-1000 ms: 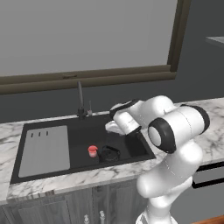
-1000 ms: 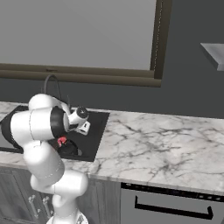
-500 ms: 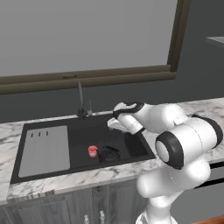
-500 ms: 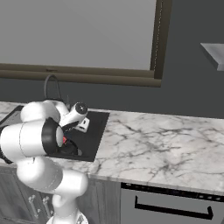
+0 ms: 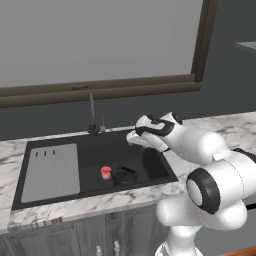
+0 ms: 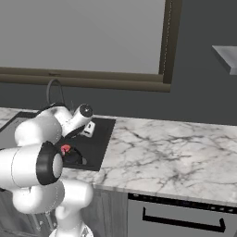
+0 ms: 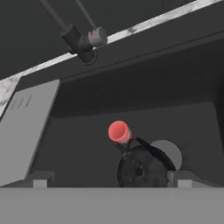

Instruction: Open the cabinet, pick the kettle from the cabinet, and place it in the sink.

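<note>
We see no writing anywhere. At frame centre the kettle [image 5: 125, 175] sits in the sink [image 5: 150, 165] beside a red cup [image 5: 105, 172]. Our gripper [image 7: 109, 178] hangs released, jaws wide apart.

A marble counter [image 5: 235, 131] carries a black sink [image 5: 150, 167] sunk into it; a faucet [image 5: 92, 116] stands at the sink's back edge. Inside lie a grey drainboard [image 5: 51, 171] at the left, a black kettle [image 5: 125, 175] near the middle, and a small red cup [image 5: 105, 172] just beside the kettle.
</note>
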